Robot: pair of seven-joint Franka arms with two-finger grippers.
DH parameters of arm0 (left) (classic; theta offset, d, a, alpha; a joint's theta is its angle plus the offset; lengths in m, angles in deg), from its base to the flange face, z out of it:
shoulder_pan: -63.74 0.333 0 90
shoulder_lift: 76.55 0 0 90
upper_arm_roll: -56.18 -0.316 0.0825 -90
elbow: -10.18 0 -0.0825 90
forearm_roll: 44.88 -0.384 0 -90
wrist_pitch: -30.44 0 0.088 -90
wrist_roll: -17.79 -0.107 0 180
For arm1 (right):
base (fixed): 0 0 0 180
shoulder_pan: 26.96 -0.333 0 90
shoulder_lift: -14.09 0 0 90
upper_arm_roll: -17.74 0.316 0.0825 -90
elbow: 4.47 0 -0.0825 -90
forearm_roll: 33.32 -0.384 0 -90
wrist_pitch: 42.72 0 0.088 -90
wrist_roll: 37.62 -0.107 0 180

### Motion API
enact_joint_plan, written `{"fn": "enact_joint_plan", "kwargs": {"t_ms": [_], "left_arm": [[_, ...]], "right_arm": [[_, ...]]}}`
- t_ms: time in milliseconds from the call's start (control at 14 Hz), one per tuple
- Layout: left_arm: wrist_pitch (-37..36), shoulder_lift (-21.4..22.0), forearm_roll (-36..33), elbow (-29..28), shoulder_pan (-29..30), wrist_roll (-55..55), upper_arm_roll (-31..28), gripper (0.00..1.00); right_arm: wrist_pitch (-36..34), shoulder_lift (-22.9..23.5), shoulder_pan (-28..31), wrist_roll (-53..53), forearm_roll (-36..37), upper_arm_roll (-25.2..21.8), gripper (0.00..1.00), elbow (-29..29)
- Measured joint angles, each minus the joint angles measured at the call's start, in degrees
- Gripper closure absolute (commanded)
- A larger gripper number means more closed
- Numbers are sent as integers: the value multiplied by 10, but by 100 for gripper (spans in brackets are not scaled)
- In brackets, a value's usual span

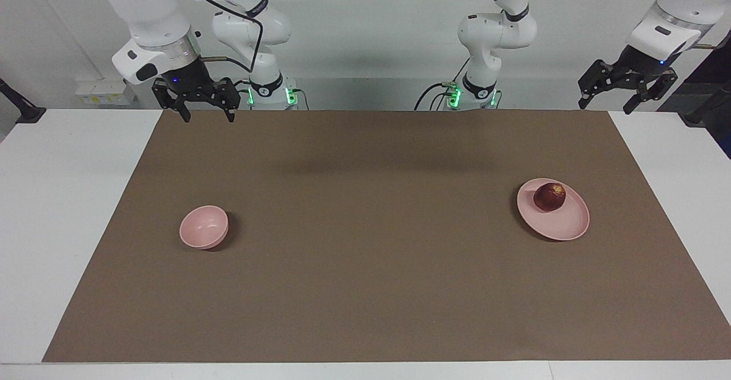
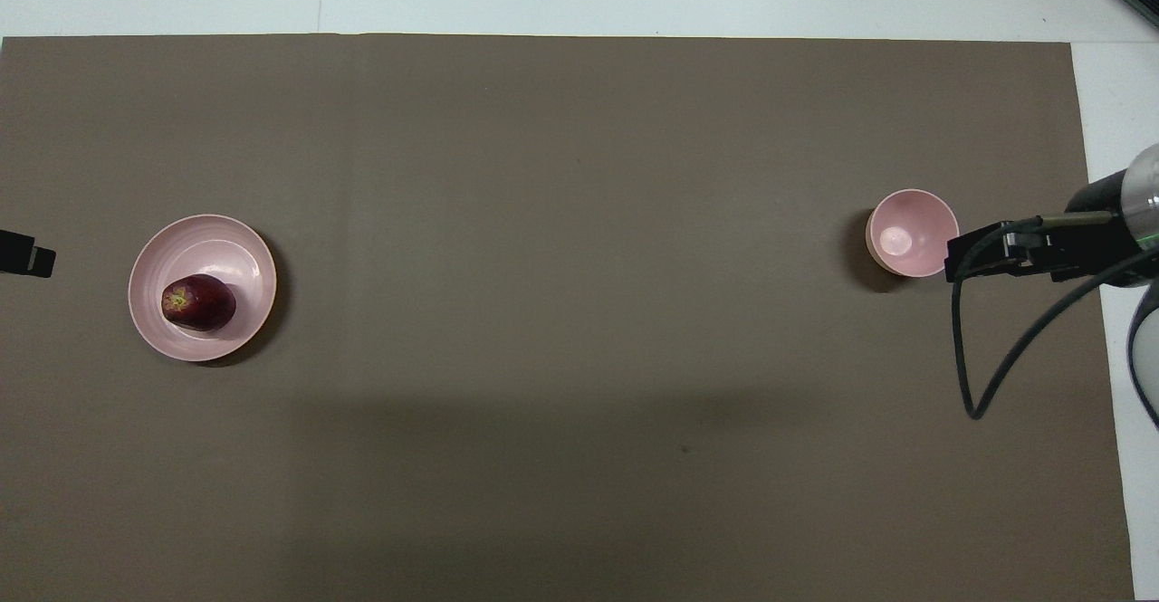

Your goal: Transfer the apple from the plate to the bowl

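Apple point(image 1: 549, 196) sitting off-centre on the plate point(image 1: 562, 226), so I'm aiming my left gripper point(image 1: 608, 104), fingers apart, straight down over it, while my right gripper point(image 1: 209, 116), also spread, is waiting high above the mat, over by the bowl point(image 1: 203, 227).

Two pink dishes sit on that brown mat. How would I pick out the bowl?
Start on the brown mat and go to the right arm's end of the table. The bowl sits there alone and empty. It is small and deep, whereas the plate at the left arm's end is wide, flat and holds the apple.
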State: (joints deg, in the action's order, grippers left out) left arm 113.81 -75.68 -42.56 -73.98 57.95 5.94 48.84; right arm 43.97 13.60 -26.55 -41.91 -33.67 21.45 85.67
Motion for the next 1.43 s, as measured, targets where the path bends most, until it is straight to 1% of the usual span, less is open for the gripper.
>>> {"fn": "enact_joint_plan", "kwargs": {"t_ms": [143, 500, 643, 1143, 1429], "left_arm": [[7, 0, 0, 0, 0, 0, 1, 0], [75, 1, 0, -30, 0, -2, 2, 0], [105, 0, 0, -55, 0, -7, 2, 0], [221, -2, 0, -171, 0, -42, 1, 0], [275, -4, 0, -215, 0, -55, 1, 0]], "right_arm": [[0, 0, 0, 0, 0, 0, 0, 1], [0, -2, 0, 0, 0, 0, 0, 1], [0, -3, 0, 0, 0, 0, 0, 2], [0, -3, 0, 0, 0, 0, 0, 3], [-7, -3, 0, 0, 0, 0, 0, 3]]}}
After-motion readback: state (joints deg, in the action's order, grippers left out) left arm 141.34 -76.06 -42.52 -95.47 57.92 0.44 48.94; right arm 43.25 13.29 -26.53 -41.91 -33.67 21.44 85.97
